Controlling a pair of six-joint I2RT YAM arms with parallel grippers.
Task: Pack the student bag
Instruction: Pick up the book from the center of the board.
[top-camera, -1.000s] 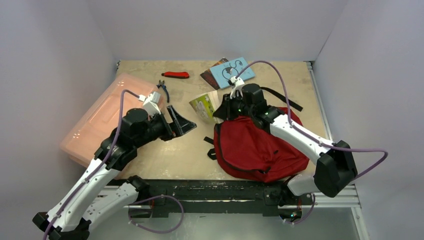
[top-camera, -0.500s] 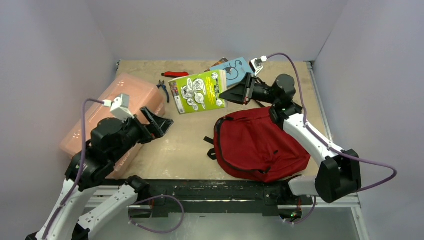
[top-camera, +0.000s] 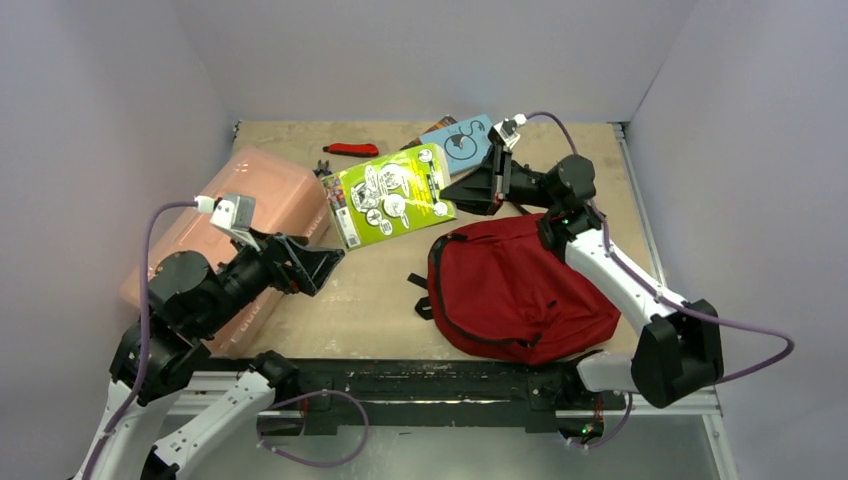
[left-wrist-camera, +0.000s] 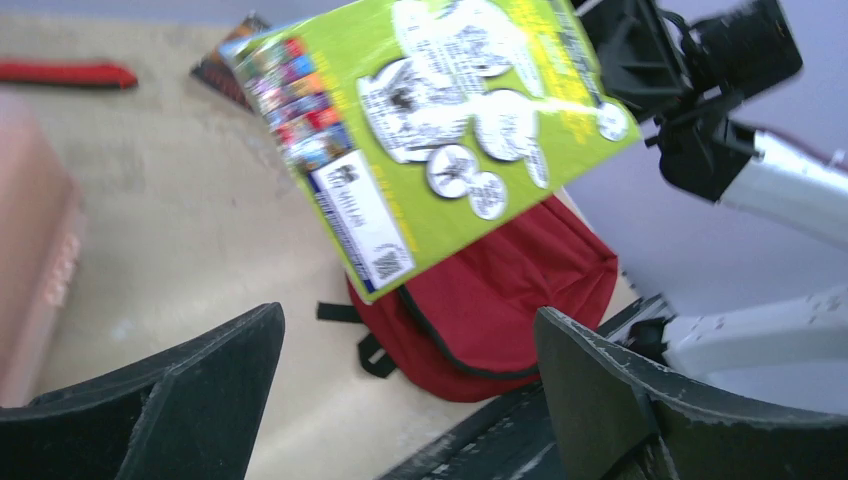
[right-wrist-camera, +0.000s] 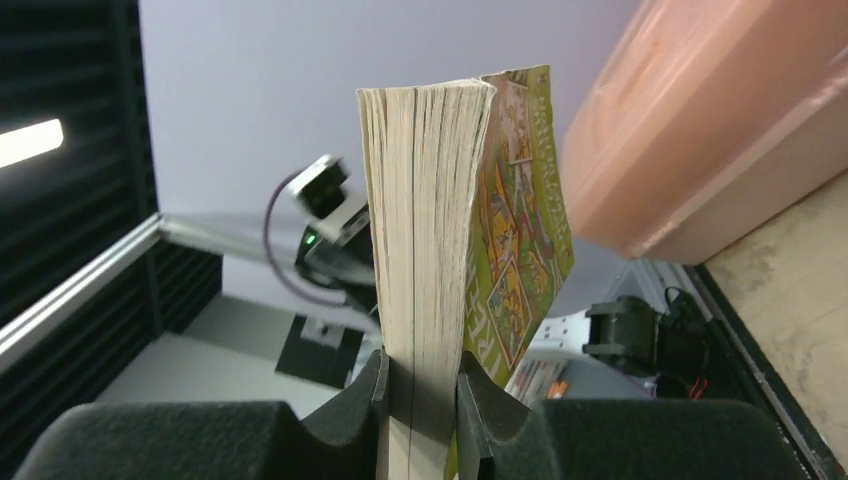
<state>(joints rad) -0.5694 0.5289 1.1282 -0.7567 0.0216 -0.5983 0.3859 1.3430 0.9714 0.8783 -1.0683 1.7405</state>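
Your right tool (right-wrist-camera: 420, 400) grips the green book (top-camera: 388, 195) aloft just behind the student bag (top-camera: 510, 295); your left tool (top-camera: 320, 262) gapes empty. Nothing looks packed yet.

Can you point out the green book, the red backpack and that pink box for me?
green book (top-camera: 388, 196): top external view, middle of its cover.
red backpack (top-camera: 520, 295): top external view, middle of its fabric body.
pink box (top-camera: 280, 190): top external view, on its lid.
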